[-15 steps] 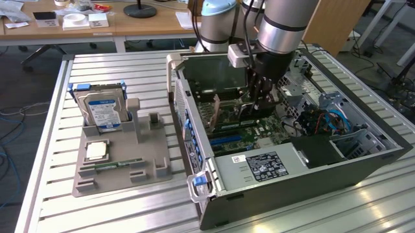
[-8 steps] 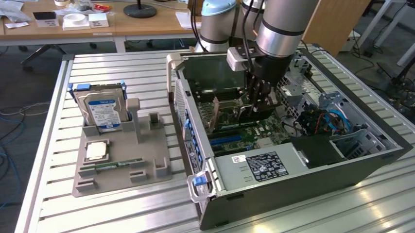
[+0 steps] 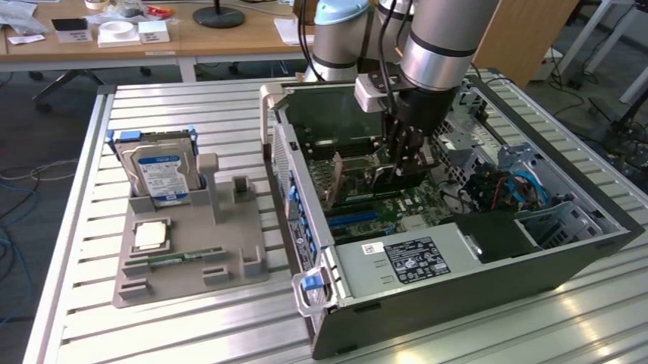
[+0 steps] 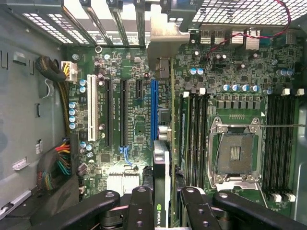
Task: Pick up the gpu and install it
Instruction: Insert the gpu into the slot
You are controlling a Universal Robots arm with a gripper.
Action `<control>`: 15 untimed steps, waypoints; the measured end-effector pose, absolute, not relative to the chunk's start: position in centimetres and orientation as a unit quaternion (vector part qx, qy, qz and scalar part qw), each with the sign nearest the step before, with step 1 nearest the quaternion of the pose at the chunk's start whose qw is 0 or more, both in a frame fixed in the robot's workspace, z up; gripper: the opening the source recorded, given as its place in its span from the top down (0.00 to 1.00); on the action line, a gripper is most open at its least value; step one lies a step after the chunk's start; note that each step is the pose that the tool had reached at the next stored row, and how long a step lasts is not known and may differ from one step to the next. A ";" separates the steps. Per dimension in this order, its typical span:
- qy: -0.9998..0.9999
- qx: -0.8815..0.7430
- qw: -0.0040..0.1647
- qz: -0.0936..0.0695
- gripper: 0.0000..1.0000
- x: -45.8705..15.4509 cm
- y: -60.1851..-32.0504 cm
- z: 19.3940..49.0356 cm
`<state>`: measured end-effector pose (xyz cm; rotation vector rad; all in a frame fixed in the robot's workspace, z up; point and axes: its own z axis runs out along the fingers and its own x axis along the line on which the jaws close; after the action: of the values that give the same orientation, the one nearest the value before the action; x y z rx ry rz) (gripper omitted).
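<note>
gpu gripped over the motherboard

nearest the wrist camera we see the tool [image 4: 165, 201] clenched on the gpu [image 4: 161, 165], which is held edge-on with a green logo on its black cooler. beyond it lies the motherboard [image 4: 139, 129], with the card's far end near the blue slot [image 4: 154, 110]. the exterior view adds the open computer case [image 3: 456, 303] on the slatted counter [image 3: 182, 334]. left of it sits a grey tray [image 3: 193, 277] carrying a hard drive [image 3: 162, 178].

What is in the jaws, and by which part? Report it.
The gpu, pinched by its two flat faces near the upper edge between the gripper's jaws, edge-down over the motherboard.
</note>
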<state>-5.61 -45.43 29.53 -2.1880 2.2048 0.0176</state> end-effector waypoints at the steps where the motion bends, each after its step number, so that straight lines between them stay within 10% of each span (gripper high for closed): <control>1: 0.710 -0.704 0.018 0.006 0.73 -5.6 -45.4 29.5; 15: 0.710 -0.704 0.018 0.006 0.73 -5.6 -45.4 29.2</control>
<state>-5.60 -45.43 29.24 -2.1882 2.2047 0.0177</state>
